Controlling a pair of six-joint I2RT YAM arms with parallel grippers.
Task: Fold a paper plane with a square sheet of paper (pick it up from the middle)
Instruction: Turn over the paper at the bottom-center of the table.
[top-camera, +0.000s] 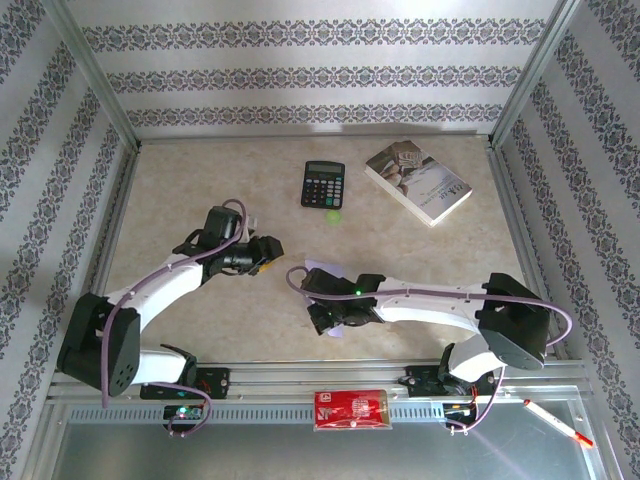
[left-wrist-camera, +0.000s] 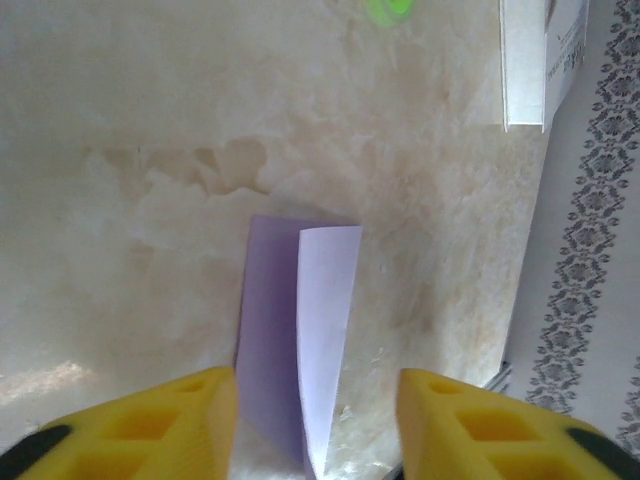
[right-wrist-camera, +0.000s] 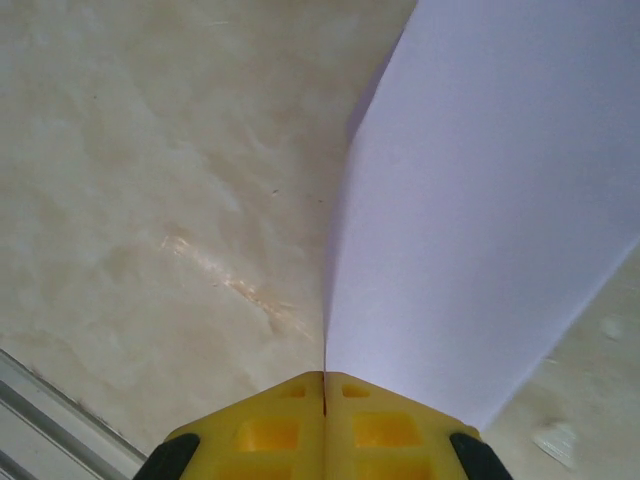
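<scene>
The left hand (left-wrist-camera: 315, 425) has its jaws apart, still short of the paper (left-wrist-camera: 300, 330) and not gripping it. It should close squarely across the fold and press the crease without skewing it, while the right hand (right-wrist-camera: 325, 385) — clamped shut on the sheet's near edge — gives a firm anchor. The paper is plain pale lilac, folded down the middle with its flaps parted in a V, near the centre of the table (top-camera: 420, 270).

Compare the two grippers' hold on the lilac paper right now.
The left gripper is open, its fingers apart, still short of the folded square sheet of paper; the right gripper is shut, its fingers pressed together. The left gripper's fingers look clear of the sheet, while the right gripper pinches its edge. Both have yellow fingers and work on the same sheet.
</scene>
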